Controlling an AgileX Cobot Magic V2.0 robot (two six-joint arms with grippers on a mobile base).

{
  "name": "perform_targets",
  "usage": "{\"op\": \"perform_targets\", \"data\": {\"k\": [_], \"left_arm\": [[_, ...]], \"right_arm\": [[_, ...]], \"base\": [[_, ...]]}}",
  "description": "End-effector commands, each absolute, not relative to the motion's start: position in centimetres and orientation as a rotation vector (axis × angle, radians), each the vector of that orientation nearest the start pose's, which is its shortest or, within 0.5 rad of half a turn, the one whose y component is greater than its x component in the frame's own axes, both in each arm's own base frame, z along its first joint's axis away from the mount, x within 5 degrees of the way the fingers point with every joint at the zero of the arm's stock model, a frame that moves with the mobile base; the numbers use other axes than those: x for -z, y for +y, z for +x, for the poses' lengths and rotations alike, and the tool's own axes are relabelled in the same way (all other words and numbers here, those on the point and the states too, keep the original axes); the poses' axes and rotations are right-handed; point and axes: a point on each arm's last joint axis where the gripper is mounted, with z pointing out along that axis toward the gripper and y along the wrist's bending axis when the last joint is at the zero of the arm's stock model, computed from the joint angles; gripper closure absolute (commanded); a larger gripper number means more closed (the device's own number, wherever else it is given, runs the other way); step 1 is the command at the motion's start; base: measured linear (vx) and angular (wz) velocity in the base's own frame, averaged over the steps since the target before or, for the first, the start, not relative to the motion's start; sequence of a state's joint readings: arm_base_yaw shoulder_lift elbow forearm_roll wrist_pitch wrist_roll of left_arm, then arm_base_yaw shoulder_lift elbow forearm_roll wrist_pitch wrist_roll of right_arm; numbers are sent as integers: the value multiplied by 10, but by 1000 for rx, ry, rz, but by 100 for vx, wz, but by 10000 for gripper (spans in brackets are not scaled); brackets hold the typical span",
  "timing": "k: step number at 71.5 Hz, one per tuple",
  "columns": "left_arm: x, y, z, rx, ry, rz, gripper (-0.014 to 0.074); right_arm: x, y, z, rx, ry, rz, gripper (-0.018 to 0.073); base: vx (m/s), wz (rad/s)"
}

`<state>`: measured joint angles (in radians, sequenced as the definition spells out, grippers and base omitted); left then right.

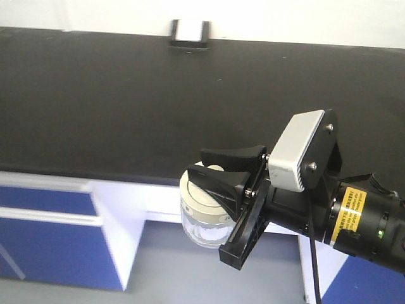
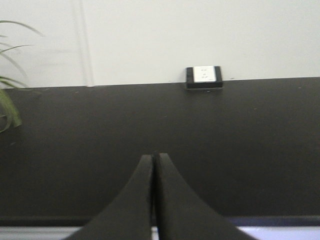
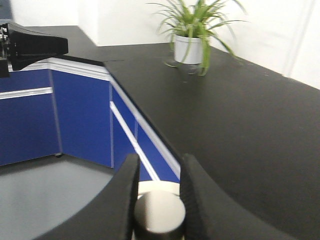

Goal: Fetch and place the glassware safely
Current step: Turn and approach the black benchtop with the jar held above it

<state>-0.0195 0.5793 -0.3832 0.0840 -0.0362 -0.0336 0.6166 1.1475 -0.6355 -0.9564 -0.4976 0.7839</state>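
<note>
Bench (image 1: 126,95) comes first: one long black top fills most of the front view, with blue cabinet fronts (image 1: 50,240) below its front edge. One potted plant (image 3: 192,30) stands near the back edge, close to the corner where the top turns. Two grippers show, with two fingers each. The right gripper (image 1: 212,170) reaches in off the front edge, its fingers narrowed around the glass jar's lid (image 3: 159,215) and seemingly pinching it, though the near view is blurred. The left gripper (image 2: 153,160) has its fingers pressed together, holding nothing. One glass jar (image 1: 202,218) with a cream-white lid (image 1: 193,193) hangs just outside the front edge, not on the top. One socket box (image 1: 189,33) sits at the back edge.
</note>
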Motion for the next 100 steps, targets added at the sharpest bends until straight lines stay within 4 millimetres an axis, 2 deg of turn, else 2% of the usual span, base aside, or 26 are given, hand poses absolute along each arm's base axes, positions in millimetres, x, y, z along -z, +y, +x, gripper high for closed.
{"op": "perform_targets", "data": {"k": [1,39,100], "left_arm": [[-313,-4,128,2,1548,51,603],[-313,-4,128,2,1548,51,603],[-313,-4,128,2,1548,51,603]], "right_arm": [[-324,168,170,-776,1376,-867,559],[-324,168,170,-775,1377,-867,559],[-324,168,170,-775,1377,-867,559]], "base": [[21,-40],[21,-21],[12,1]]}}
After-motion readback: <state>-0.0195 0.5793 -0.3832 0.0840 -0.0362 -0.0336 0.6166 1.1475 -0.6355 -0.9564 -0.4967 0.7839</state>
